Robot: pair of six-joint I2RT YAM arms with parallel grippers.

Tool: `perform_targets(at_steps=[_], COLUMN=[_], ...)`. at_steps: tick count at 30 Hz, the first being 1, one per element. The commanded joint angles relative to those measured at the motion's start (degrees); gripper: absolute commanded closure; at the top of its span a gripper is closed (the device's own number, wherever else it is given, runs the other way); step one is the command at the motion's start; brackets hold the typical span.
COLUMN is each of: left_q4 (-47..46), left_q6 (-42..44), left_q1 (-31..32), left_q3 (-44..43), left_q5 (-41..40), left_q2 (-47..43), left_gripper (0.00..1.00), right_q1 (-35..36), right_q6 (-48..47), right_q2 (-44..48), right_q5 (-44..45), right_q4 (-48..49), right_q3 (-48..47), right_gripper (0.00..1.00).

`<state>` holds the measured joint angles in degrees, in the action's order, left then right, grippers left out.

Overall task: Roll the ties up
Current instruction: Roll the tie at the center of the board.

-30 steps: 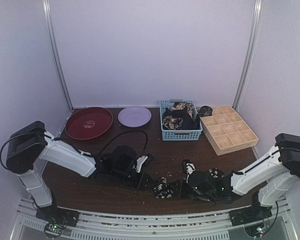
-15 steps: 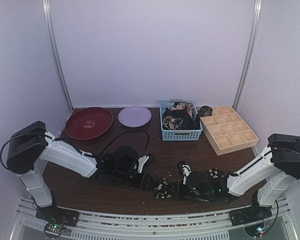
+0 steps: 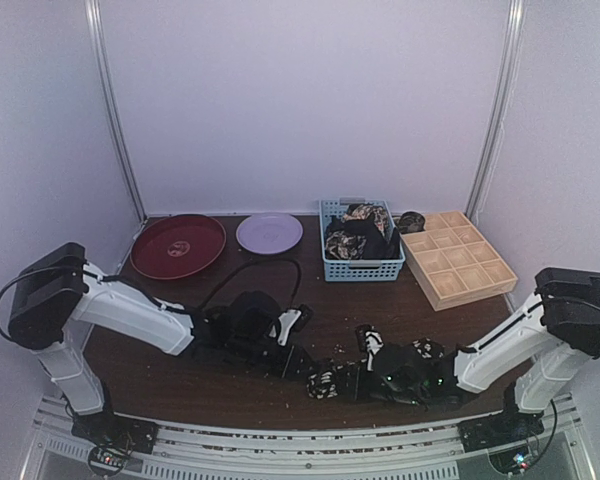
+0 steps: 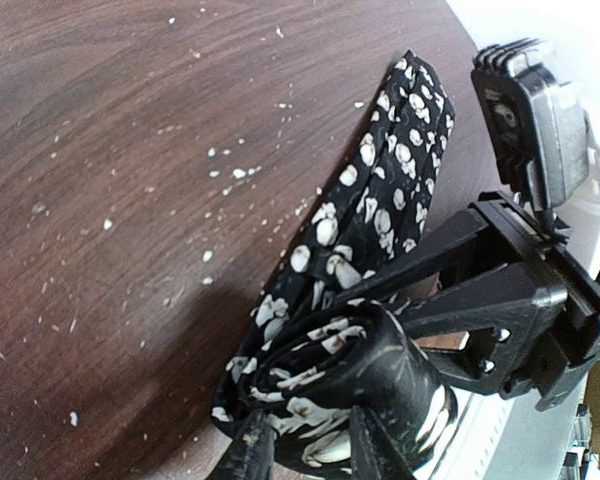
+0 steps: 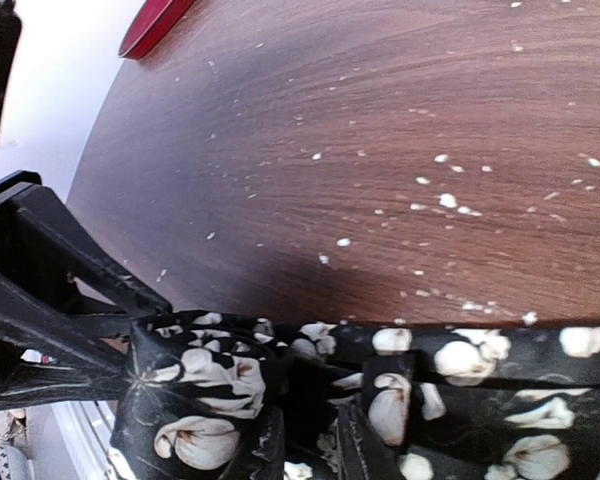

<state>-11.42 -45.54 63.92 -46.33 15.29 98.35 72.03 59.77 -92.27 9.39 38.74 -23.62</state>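
Top view first: the tie (image 3: 325, 381) lies at 6 o'clock on the dark wooden surface (image 3: 320, 300), right at the near edge, with both arms reaching in low over it. The left gripper (image 3: 298, 362) comes in from 9 o'clock and the right gripper (image 3: 365, 376) from 3 o'clock, meeting just beside each other over the bunched end. The tie's other end trails off toward 3 o'clock, under the right arm. Back at 12 to 1 o'clock sits the blue basket (image 3: 361, 268) with a heap of ties (image 3: 356, 236) inside. The gridded wooden tray (image 3: 460, 262) is just beside it at 2 o'clock. The red plate (image 3: 177, 246) and the purple plate (image 3: 269, 232) sit at 10 and 11 o'clock, well apart from the action.

Over to the left wrist view: the left gripper (image 4: 306, 455) is set narrow, and the rolled end of the tie (image 4: 375, 225) is pinched between its fingers (image 4: 250, 455) at 6 o'clock. The flat length runs up toward 1 o'clock. The right gripper (image 4: 510, 300) pokes in from 3 o'clock, its black fingers touching the roll. Pale crumbs (image 4: 230, 170) dot the wood.

Right wrist view now: the right gripper (image 5: 310, 450) is narrow too, closed on a fold of the tie (image 5: 460, 395) at 6 o'clock. The roll sits at 7 o'clock, with the left gripper (image 5: 50, 300) pressed against it from 9 o'clock. The strip runs out flat toward 3 o'clock. A sliver of the red plate (image 5: 155, 25) shows at 11 o'clock.
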Motion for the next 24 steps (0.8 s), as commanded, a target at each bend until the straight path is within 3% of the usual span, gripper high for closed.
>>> perform_targets(at_steps=[1,11,16,24], left_q4=[2.23,4.54,4.42,2.77], left_q6=[1.97,2.96,3.61,4.12], left_q1=[0.77,0.98,1.52,2.08], left_q3=[-2.73,-4.84,-5.64,-6.9], left_q5=[-1.59,-2.95,-3.15,-3.26], left_q2=[0.8,1.68,2.69,3.99], left_gripper=[0.72,0.7,0.67,0.66], right_q1=[0.21,0.22,0.22,0.22], right_q6=[0.95,1.23,1.16,0.31], right_q2=[2.83,11.62,16.19,12.03], right_q5=[4.99,8.66,5.86,3.04], right_q4=[-5.86,-10.42,-5.1,-6.75], right_q3=[1.03,3.97,5.61,0.5], right_gripper=[0.78,0.75,0.65,0.55])
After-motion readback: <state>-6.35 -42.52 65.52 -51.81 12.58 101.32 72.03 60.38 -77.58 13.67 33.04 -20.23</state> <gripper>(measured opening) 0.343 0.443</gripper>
